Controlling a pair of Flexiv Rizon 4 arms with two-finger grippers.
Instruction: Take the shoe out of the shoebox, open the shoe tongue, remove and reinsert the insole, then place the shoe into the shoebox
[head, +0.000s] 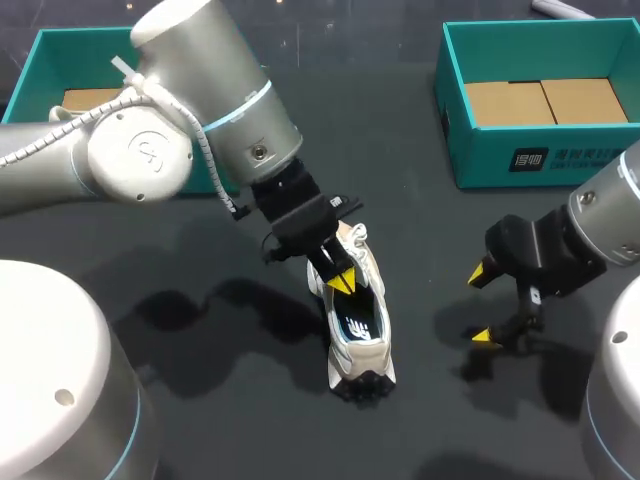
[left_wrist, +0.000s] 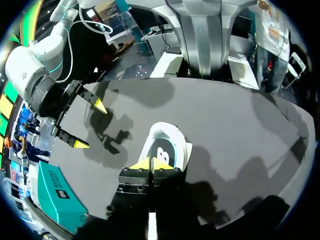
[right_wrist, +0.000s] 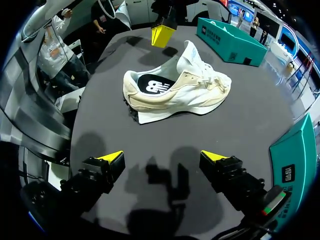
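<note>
shoe (head: 360, 335) stands mid-tabletop, out of the shoebox (head: 485, 160); likely light, soft upper, so pinch tongue or heel collar. left gripper (head: 345, 283) pressed together above it, right gripper (head: 482, 305) spread nearby

1. Table (head: 420, 180): dark grey and matte, filling most of the head view. In both wrist views its edge curves round.
2. Shadows (head: 230, 320): soft dark patches on the table, a broad one at 8 o'clock from the head view's middle and smaller ones at 4 o'clock.
3. Cardboard (head: 545, 102): two brown panels side by side at 2 o'clock and another (head: 90, 98) at 10 o'clock, each lining a teal box (head: 480, 160).
</note>
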